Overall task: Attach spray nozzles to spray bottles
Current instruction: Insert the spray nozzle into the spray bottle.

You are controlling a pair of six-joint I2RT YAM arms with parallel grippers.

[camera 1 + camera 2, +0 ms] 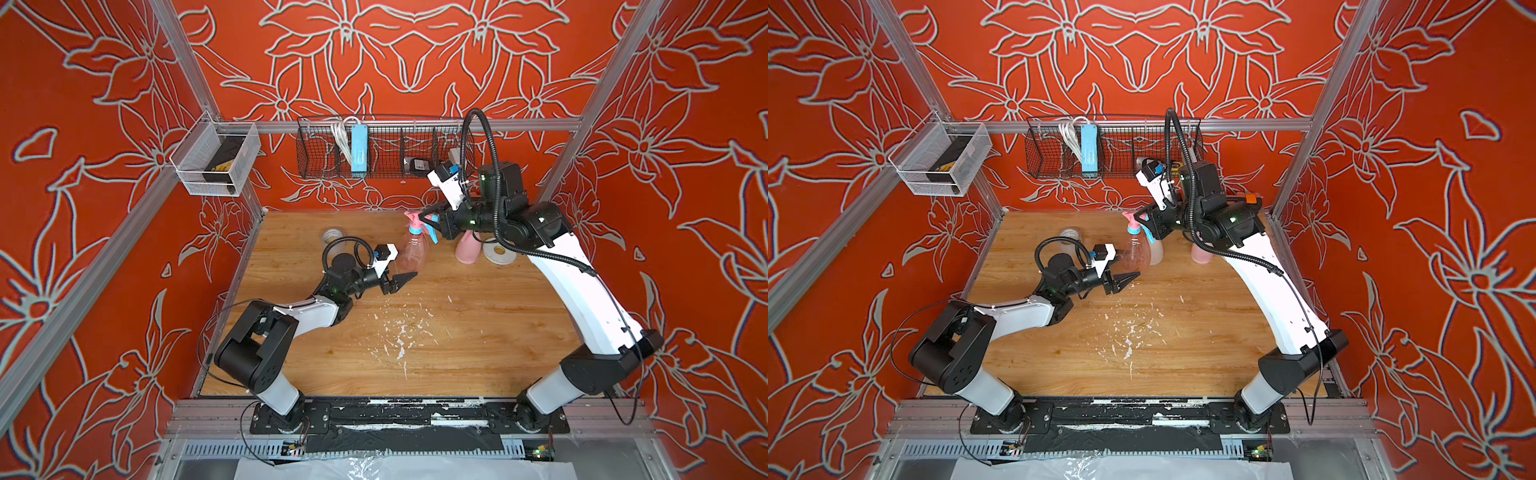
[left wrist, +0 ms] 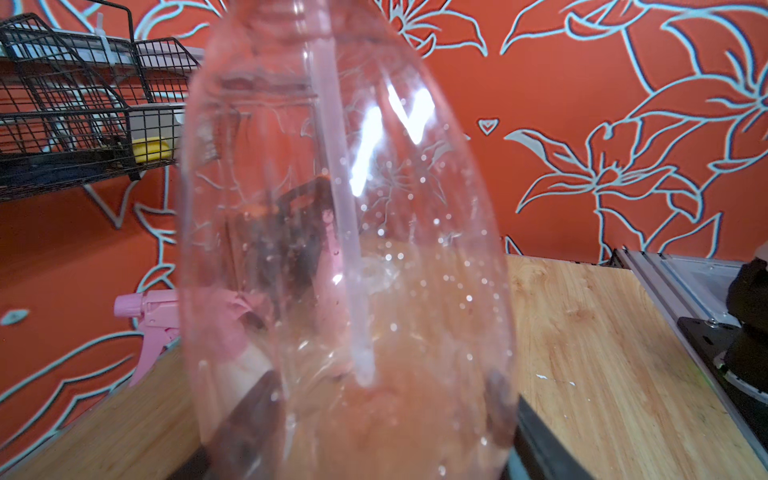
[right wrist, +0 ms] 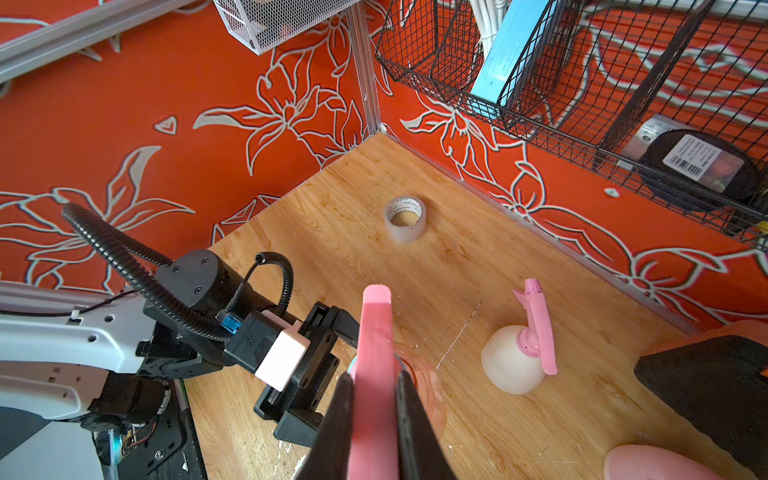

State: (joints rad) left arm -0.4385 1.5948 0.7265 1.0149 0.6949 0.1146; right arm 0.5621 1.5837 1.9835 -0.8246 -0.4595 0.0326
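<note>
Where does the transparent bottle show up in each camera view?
Both top views: transparent bottle stands mid-width toward the back of the table.
Left wrist: fills the picture's centre, close up.
Right wrist: only its shoulder shows, under the pink nozzle.
Shared landmark: black wire basket, in all four.

The left arm (image 1: 307,311) reached low and forward, the left gripper (image 1: 402,281) level with jaws spread wide, while the right arm (image 1: 582,286) arched high and bent inward, the right gripper (image 1: 429,217) clamped tight.
</note>
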